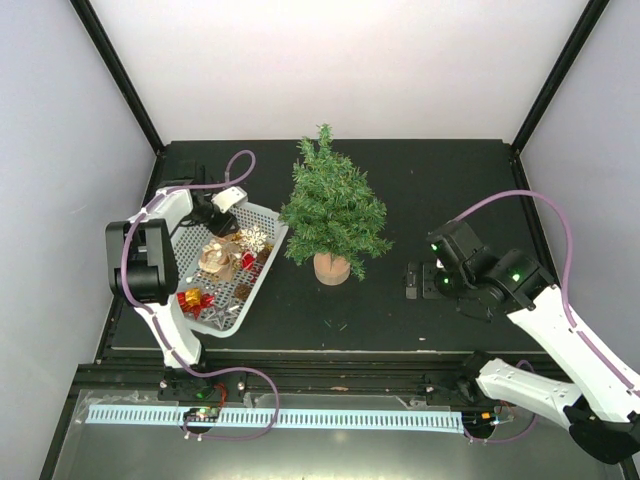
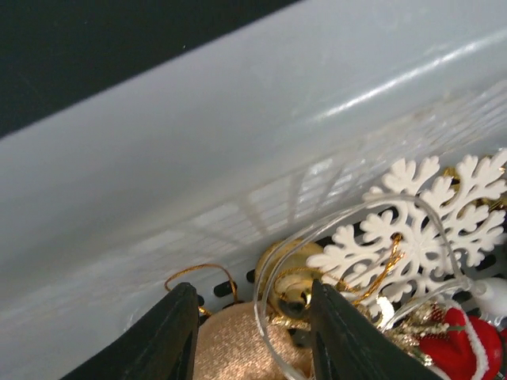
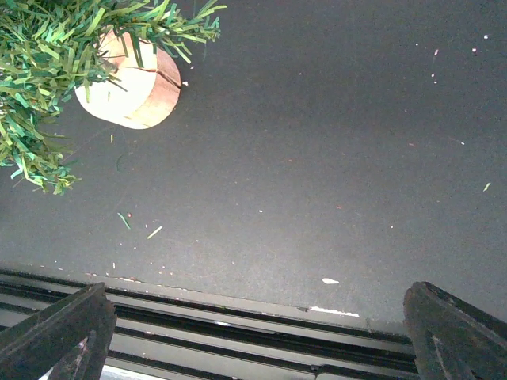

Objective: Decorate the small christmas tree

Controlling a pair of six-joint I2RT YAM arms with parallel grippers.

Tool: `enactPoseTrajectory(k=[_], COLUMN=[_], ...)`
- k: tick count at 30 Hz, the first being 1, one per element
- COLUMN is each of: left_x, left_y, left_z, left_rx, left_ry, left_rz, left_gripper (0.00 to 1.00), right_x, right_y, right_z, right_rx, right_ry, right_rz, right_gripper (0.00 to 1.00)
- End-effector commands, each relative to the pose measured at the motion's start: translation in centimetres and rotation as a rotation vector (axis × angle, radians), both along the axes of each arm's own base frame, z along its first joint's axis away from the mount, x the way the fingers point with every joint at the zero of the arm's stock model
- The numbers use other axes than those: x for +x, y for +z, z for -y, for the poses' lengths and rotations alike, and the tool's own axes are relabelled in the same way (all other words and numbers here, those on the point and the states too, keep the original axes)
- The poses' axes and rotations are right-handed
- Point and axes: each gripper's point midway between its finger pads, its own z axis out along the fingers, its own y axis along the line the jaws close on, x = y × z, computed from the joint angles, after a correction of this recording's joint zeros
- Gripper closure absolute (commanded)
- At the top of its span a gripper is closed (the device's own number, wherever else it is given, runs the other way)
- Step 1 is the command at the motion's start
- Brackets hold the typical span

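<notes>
one tree [image 1: 333, 215] stands mid-table on its wooden base, with one white basket [image 1: 228, 322] of ornaments just to its left, and two arms. the left gripper [image 2: 252, 317] dips into the basket. only its wrist view shows a glittery gold ball [image 2: 238, 352] between the jaws and one snowflake [image 2: 420, 229] beside it. i can't tell if they clench it. the right gripper [image 3: 255, 317] hangs right of the tree, jaws spread wide.

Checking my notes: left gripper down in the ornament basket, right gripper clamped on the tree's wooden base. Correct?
No. The left gripper is in the ornament basket, but the right gripper stands open and empty, clear of the tree's wooden base; the right wrist view shows it.
</notes>
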Motion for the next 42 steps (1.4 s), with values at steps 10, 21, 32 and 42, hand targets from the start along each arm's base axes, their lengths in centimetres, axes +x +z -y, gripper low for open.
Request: enactPoseTrajectory(k=[10,21,32,42], left_x=[0.1,-0.7,-0.9,-2.9], left_y=[-0.8,-1.4,3.3,10.9], left_z=[1.5,2.0,2.8,2.7], left_rx=[-0.035,-0.048,-0.101,-0.092], left_ry=[-0.016,-0.030,-0.032,-0.038], left_rz=[-0.009,-0.052,0.009,0.134], left_gripper=[0.76,0.82,0.98,0.98], right_x=[0.3,0.3,0.5,0.8], right_y=[0.6,0.3,0.2,0.3], right_z=[0.0,0.0,-0.3,-0.4], right_rx=[-0.001,-0.005,-0.001,-0.008], right_ry=[0.006,0.013,0.021,0.037], right_rz=[0.018,0.017,0.020,0.035], right_gripper=[0.00,0.00,0.00,0.00])
